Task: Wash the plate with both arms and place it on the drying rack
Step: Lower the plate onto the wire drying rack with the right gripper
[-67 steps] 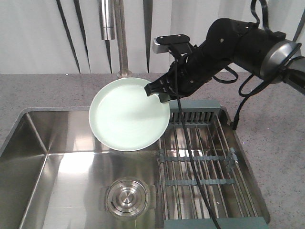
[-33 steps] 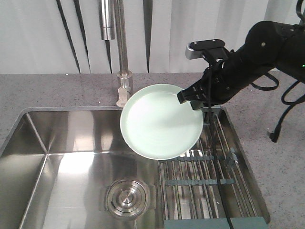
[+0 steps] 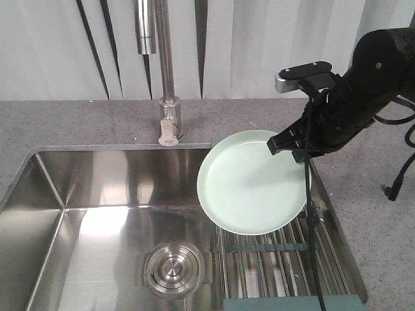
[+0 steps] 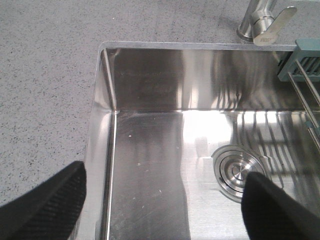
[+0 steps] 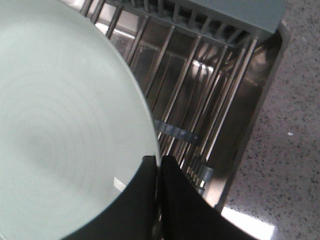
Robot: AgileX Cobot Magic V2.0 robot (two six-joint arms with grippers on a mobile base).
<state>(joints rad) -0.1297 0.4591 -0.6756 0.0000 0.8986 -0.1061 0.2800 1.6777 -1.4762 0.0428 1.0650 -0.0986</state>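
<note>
1. The plate [image 3: 249, 184] hangs tilted over the far half of the drying rack [image 3: 292, 302]; its pale green face is turned up and toward the near side; its left edge reaches out past the rack over the sink [image 3: 97, 194]; whether its lower rim touches the bars cannot be told.
2. The right gripper [image 3: 285, 144] pinches the plate at its far right rim; from the right wrist, the black fingers [image 5: 142, 200] are closed almost together on the plate's [image 5: 60, 125] edge, one on each face, with only a thin slit between them [image 5: 161, 165].
3. The right arm [image 3: 369, 78] comes in from the far right above the countertop [image 3: 65, 123]; a silver-grey block [image 3: 305, 72] sits at its wrist; a black cable [image 3: 310, 214] drops from it across the plate's right side and down over the rack.
4. The rack's thin metal bars [image 5: 200, 90] run beneath and to the right of the plate; the slotted grey-green end piece [image 5: 235, 15] lies at the far end, just beside the speckled counter [image 5: 295, 125].
5. The left gripper [image 4: 165, 200] is spread wide, holding nothing; its two black fingertips [image 4: 50, 205] sit at the bottom corners of the left wrist view, above the sink's [image 4: 150, 150] left part.
6. The drain strainer [image 3: 174, 269] sits in the basin floor, left of the rack and near; the faucet [image 3: 165, 65] rises from the far counter behind the sink, left of the plate and apart from it.
</note>
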